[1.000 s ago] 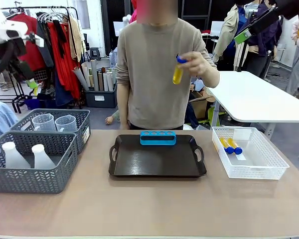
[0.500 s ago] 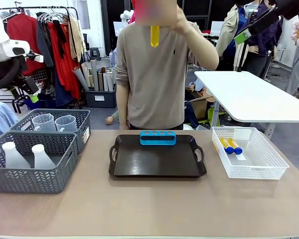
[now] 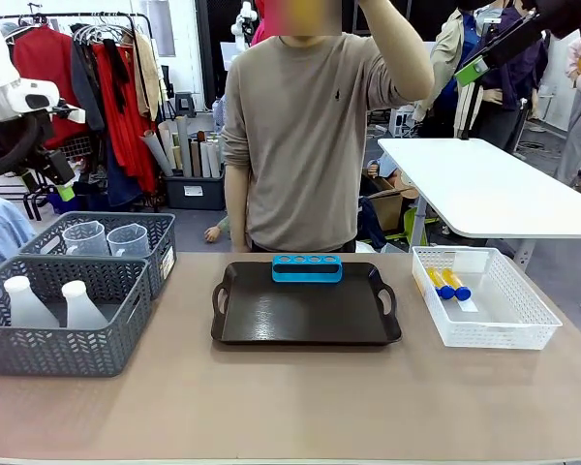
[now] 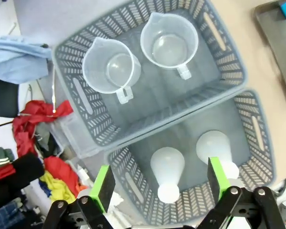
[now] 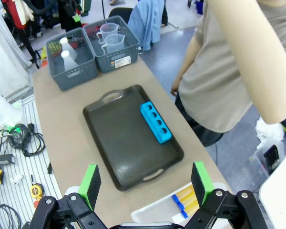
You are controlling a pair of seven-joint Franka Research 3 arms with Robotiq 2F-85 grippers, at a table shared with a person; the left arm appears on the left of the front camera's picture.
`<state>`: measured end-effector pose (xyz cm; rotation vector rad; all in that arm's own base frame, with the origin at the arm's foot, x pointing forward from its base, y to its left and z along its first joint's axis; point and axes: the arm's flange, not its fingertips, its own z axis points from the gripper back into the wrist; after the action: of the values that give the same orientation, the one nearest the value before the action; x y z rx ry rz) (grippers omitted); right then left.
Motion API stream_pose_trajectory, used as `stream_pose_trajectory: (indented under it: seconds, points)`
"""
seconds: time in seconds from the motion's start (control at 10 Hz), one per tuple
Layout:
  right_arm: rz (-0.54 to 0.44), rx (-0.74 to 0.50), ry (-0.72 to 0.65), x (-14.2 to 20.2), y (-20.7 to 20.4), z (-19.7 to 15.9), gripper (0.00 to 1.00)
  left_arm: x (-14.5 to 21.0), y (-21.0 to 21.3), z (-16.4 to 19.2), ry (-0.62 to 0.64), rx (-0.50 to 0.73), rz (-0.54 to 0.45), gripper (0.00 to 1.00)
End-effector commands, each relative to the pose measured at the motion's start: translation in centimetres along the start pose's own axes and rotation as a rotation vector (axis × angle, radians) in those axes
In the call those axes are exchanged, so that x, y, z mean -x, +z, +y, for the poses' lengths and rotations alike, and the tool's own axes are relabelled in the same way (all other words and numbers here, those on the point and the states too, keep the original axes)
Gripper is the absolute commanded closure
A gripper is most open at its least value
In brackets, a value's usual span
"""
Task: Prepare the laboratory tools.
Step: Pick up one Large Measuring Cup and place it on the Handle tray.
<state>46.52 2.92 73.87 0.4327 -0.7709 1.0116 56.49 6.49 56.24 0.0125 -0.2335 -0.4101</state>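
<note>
Two amber tubes with blue caps [image 3: 447,284] lie in a white basket [image 3: 504,329] at the table's right; the right wrist view has these tubes [image 5: 185,200] at its bottom edge. Two clear measuring jugs [image 3: 108,238] stand in the far grey basket [image 3: 165,260]. Two white flasks [image 3: 50,302] stand in the near grey basket [image 3: 73,351]. High above these baskets my left gripper [image 4: 160,183] is open, looking down on the jugs [image 4: 169,43] and flasks [image 4: 168,167]. My right gripper [image 5: 145,183] is open, high over the table's right side. Both hold nothing.
A dark tray [image 3: 305,315] sits mid-table with a blue tube rack [image 3: 307,267] at its far edge. The person stands behind it with one arm [image 3: 397,48] raised, the hand cut off by the top edge. A white table [image 3: 494,189] stands at the back right.
The person lifted the hand holding an amber tube from chest height up past the picture's top edge. My left arm shifted slightly; the right arm stayed put.
</note>
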Motion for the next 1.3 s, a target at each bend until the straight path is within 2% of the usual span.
stream_pose_trajectory:
  seconds: [0.0, 0.1, 0.6, 0.9, 1.2]
  points:
    - [0.001, 0.001, 0.004, 0.0, 0.0, 0.1, 0.0, 0.0, -4.3, 2.1, 0.042, -0.042, 0.019, 0.0]
    - [0.001, 0.001, 0.004, 0.0, 0.0, 0.1, 0.0, 0.2, -5.9, 2.4, 0.105, -0.011, 0.018, 0.0]
    - [0.001, 0.001, 0.004, 0.0, 0.0, 0.1, 0.0, -0.2, -12.8, 4.4, 0.18, -0.051, -0.035, 0.0]
    - [0.001, 0.001, 0.004, 0.0, 0.0, 0.1, 0.0, -0.7, -15.4, 4.6, 0.278, -0.048, -0.008, 0.0]
    - [0.001, 0.001, 0.004, 0.0, 0.0, 0.1, 0.0, -0.6, -17.5, 5.0, 0.277, -0.049, 0.005, 0.0]
